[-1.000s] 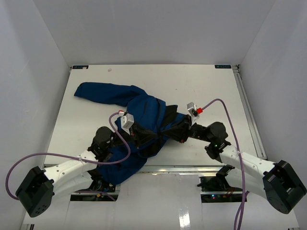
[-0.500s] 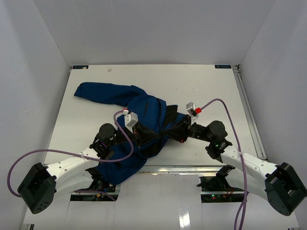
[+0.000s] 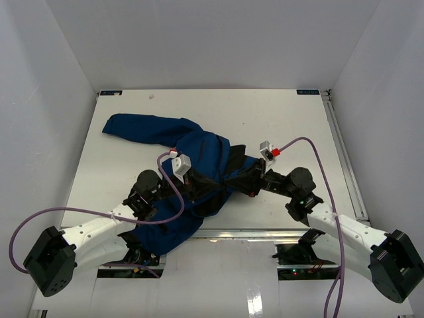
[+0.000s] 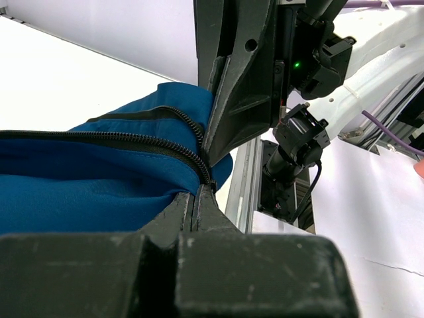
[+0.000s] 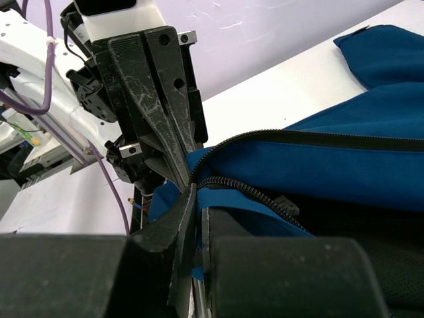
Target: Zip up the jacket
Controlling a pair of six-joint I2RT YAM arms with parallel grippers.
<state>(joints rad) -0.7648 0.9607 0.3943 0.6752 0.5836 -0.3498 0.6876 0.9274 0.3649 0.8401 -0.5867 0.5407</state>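
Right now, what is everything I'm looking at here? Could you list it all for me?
jacket: one, royal blue with black lining, crumpled mid-table, a sleeve stretched far left.
zipper: one, black, along the jacket's edge, its two rows apart near the hands.
table: one, white, under everything.
walls: three, white, left, far and right of the table.
cables: two, purple, one looping off each arm.
arms: two, white with black joints, near edge, reaching inward.
left hand: one, black, shut on the jacket's edge.
right hand: one, black, shut on the jacket, facing the left hand.
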